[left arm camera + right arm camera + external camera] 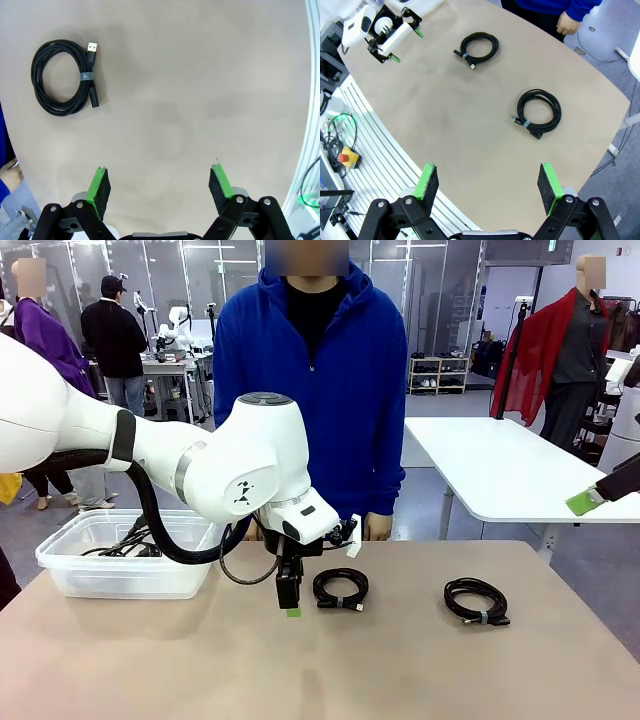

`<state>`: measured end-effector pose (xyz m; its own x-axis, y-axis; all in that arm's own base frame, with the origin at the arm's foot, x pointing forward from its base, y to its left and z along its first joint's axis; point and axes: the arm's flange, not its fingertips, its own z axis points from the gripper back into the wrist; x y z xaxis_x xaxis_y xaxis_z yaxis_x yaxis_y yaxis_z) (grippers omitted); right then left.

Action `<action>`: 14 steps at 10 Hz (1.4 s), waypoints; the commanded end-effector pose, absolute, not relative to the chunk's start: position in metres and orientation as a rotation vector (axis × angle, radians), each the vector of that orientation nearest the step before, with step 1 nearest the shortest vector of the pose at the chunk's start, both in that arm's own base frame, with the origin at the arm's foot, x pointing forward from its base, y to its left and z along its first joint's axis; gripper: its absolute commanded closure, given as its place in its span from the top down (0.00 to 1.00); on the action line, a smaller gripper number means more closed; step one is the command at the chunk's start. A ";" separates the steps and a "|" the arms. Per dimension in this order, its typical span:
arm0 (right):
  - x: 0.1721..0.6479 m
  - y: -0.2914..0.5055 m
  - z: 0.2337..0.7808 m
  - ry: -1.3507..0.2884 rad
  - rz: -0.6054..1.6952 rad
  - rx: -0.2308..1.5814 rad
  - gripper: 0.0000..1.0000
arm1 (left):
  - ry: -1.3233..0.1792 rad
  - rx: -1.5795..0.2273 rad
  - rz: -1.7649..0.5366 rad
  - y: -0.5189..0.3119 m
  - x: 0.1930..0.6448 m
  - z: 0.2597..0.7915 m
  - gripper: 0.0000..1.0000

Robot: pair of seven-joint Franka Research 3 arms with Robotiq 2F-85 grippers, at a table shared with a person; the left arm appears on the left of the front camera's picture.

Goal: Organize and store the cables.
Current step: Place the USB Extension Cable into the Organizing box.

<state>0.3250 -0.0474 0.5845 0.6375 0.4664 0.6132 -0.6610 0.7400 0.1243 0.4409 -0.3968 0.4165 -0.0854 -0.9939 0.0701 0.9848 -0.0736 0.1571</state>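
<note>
left gripper (pixel 160 175): jaws apart over matte tan desk (pixel 210 75); round black cable coil (pixel 65 77) lies off to one side, clear of them. right gripper (pixel 487 172): jaws apart, second coil (pixel 539 111) well ahead.

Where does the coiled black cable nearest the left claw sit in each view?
Front view: the thin black coiled cable with a grey tie lies near centre, just right of the left claw.
Left wrist view: upper left, beyond the claw.
Right wrist view: top centre, right of the claw.
Shared landmark: the open left claw beside it.
</note>
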 end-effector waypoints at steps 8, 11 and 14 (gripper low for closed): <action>0.325 -0.048 0.587 -0.585 0.647 0.362 1.00 | -0.191 0.048 -1.654 -0.415 0.454 0.397 1.00; 0.325 -0.048 0.587 -0.585 0.647 0.362 1.00 | -0.210 0.102 -1.603 -0.434 0.469 0.383 1.00; 0.325 -0.048 0.587 -0.585 0.647 0.362 1.00 | -0.172 0.076 -1.600 -0.447 0.499 0.371 1.00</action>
